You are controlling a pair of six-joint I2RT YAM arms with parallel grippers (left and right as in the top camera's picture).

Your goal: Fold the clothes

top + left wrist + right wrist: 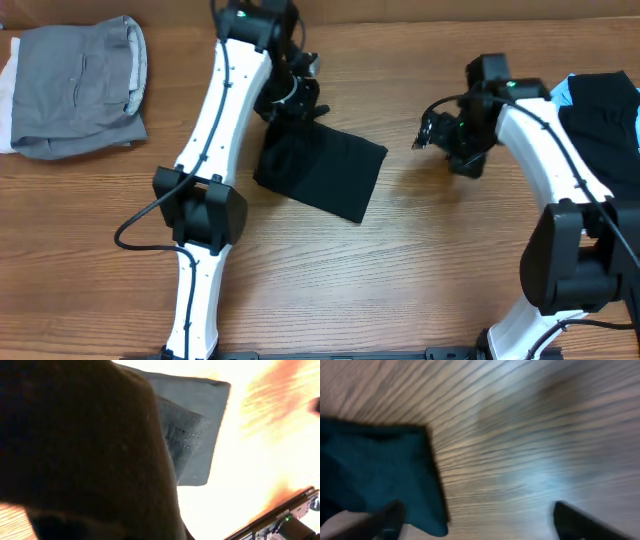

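Observation:
A black garment (322, 170), folded into a rough rectangle, lies at the table's middle. My left gripper (296, 103) sits at its far left corner, shut on the fabric. In the left wrist view dark cloth (85, 445) fills the left half and hides the jaws, and the folded garment (192, 430) spreads beyond it. My right gripper (427, 135) hovers to the right of the garment, apart from it. In the right wrist view the fingers (394, 516) stand wide apart over bare wood, and the garment's corner (380, 470) lies near the left one.
A grey folded pile (80, 85) rests at the far left corner. More black clothes (605, 105) lie over something light blue at the right edge, behind the right arm. The left arm (215, 130) crosses the table left of the garment.

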